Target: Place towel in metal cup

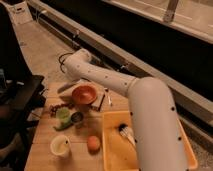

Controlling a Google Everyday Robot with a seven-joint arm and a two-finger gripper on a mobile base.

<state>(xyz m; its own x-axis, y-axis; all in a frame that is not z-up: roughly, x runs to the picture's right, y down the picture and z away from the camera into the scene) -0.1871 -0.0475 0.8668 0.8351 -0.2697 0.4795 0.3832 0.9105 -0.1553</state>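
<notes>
My white arm (107,80) reaches from the lower right across the wooden table (45,152) and bends down at its far left. The gripper (67,89) is raised above the table, just left of the orange bowl (84,94), and it is shut. A pale grey strip at its tip (61,88) looks like the towel. Whether the gripper holds it does not show. The metal cup (77,118), small and dark, stands in front of the bowl beside a translucent green cup (63,114), a short way nearer than the gripper.
A yellow bin (112,150) with a brush-like item (125,132) fills the table's right side, partly behind my arm. A cream mug (60,146) and an orange fruit (93,143) sit near the front. A dark flat object (100,102) lies right of the bowl. A black chair (20,95) stands to the left.
</notes>
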